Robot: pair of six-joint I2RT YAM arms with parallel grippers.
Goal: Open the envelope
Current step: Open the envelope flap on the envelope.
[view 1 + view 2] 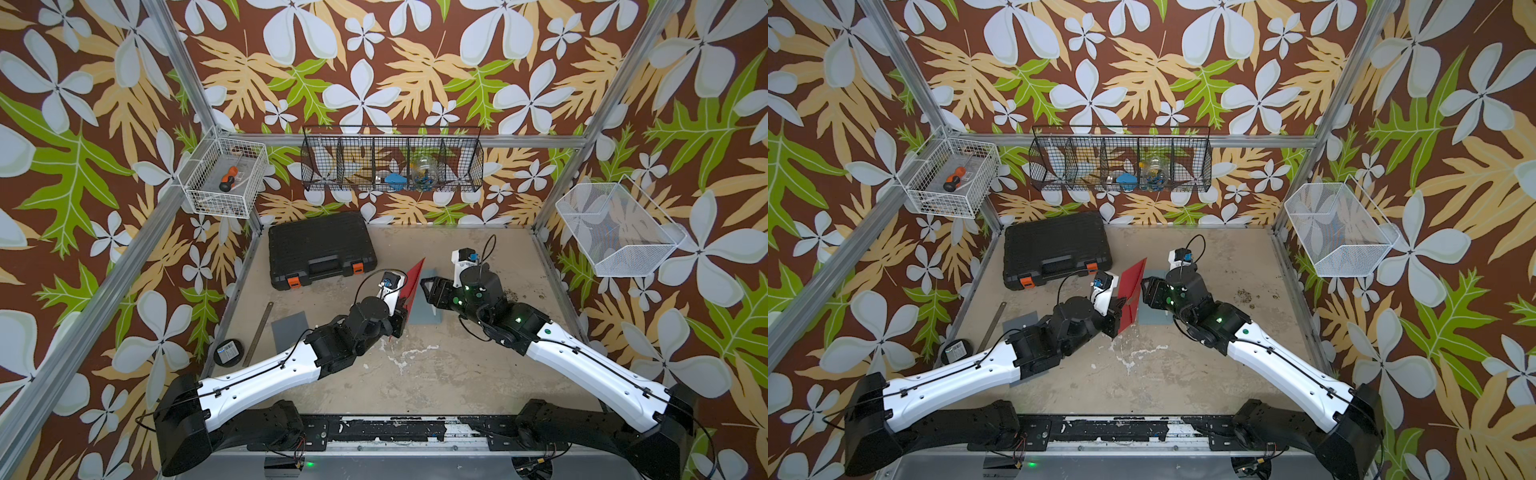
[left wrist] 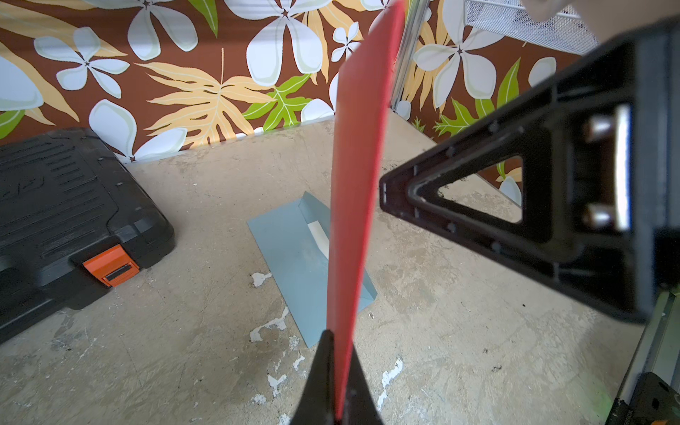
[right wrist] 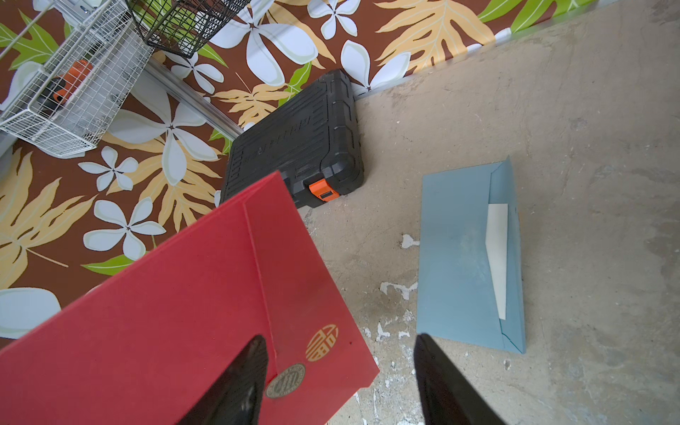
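- Red envelope (image 3: 176,312): held up off the table (image 1: 436,374) on edge, roughly mid-workspace between the two arms; seen edge-on in the left wrist view (image 2: 358,184), and in both top views (image 1: 415,282) (image 1: 1133,293).
- Left gripper (image 2: 340,404): fingers together, clamped on the red envelope's lower edge.
- Right gripper (image 3: 340,379): fingers apart, nothing held. One finger (image 3: 235,382) overlaps the envelope face; contact can't be confirmed. The other finger stands off past the envelope's edge.
- Markings on the red envelope: gold stylised Chinese-type character (image 3: 322,342) on the flap, and a round dark seal (image 3: 286,381) at the flap edge. Seal pattern not readable.
- Flap seam runs diagonally across the face; flap looks closed, seal in place.
- Blue envelope (image 3: 460,257): flat on the table beneath and beside the red one, flap open, white paper (image 3: 497,254) showing inside. No print visible on it.
- Black tool case (image 1: 320,249) with orange latches, back left. Embossed lettering on the lid, too blurred to read.
- Grey sheet (image 1: 291,328), metal ruler (image 1: 258,332) and a round black item with a label (image 1: 227,352) at left of the table; label too small to read.
- Orange-and-black screwdriver (image 1: 227,178) in the white wire basket (image 1: 199,199), upper left.
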